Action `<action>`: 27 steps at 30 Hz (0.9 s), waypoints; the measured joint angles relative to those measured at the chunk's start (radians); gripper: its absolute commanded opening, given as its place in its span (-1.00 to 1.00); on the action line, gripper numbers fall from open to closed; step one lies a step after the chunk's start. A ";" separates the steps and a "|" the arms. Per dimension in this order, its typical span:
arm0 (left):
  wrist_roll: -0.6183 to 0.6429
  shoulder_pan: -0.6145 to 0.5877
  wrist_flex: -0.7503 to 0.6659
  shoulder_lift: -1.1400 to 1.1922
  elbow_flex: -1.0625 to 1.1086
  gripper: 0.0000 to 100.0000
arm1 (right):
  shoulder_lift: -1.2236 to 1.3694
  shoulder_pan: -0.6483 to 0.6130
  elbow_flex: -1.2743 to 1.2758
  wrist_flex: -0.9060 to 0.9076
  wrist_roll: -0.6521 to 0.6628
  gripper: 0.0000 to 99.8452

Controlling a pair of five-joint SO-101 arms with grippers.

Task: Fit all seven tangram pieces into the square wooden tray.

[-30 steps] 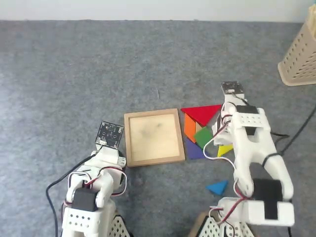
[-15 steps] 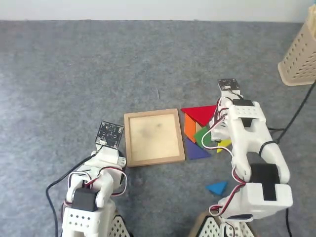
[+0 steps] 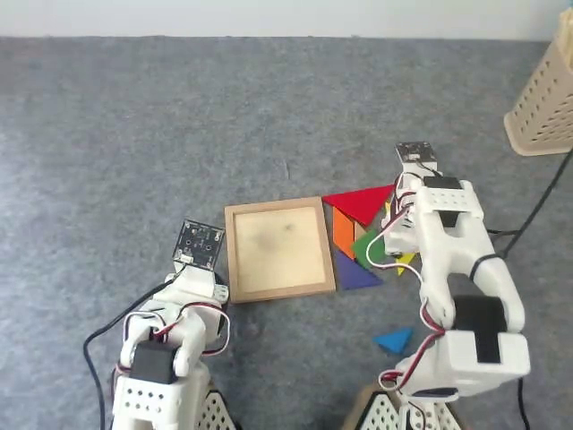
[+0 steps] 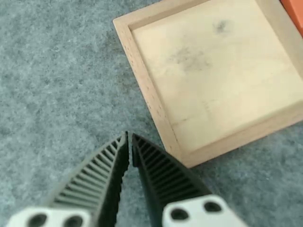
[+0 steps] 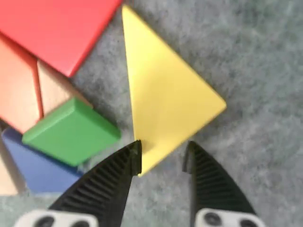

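Right gripper (image 5: 162, 155) first: its two black fingers are parted, straddling one corner of the yellow triangle (image 5: 165, 94) without clamping it. That triangle lies flat on the grey mat (image 3: 134, 134), just beside the other pieces.

Next to it sits a tight cluster. The red triangle (image 5: 57, 28) is on the far side. The orange piece (image 5: 16, 90) and a pale wood-coloured piece (image 5: 54, 87) lie side by side against it. The green square (image 5: 71, 132) appears to rest partly over the purple triangle (image 5: 42, 172).

From above, this cluster touches the tray's right edge. The red triangle (image 3: 363, 204), orange piece (image 3: 344, 231), green square (image 3: 369, 247) and purple triangle (image 3: 356, 276) show beside my right arm, with a sliver of the yellow triangle (image 3: 407, 262). A small blue triangle (image 3: 394, 340) lies apart, nearer my base.

The tray (image 3: 235, 255) sits mid-table, and all the pieces lie outside it.

My left gripper (image 4: 129, 138) is closed on nothing, its tips almost meeting, low over the mat just beside the tray (image 4: 142, 80) rim near one corner.

A cream perforated basket (image 3: 546, 90) stands at the far right edge.
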 measured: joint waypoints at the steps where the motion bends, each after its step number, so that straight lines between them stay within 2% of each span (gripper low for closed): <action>1: 0.000 0.000 0.000 0.000 0.000 -0.98 | -0.029 0.008 0.000 0.008 0.000 -0.42; 9: 0.000 0.000 0.000 0.000 0.000 -0.98 | -0.107 -0.060 -0.094 0.040 0.069 -0.40; 19: 0.000 0.000 0.000 0.000 0.000 -0.98 | 0.285 -0.052 -0.292 0.040 0.089 -0.40; 27: 0.000 0.000 0.000 0.000 0.000 -0.98 | 0.311 -0.051 -0.293 0.037 0.097 -0.40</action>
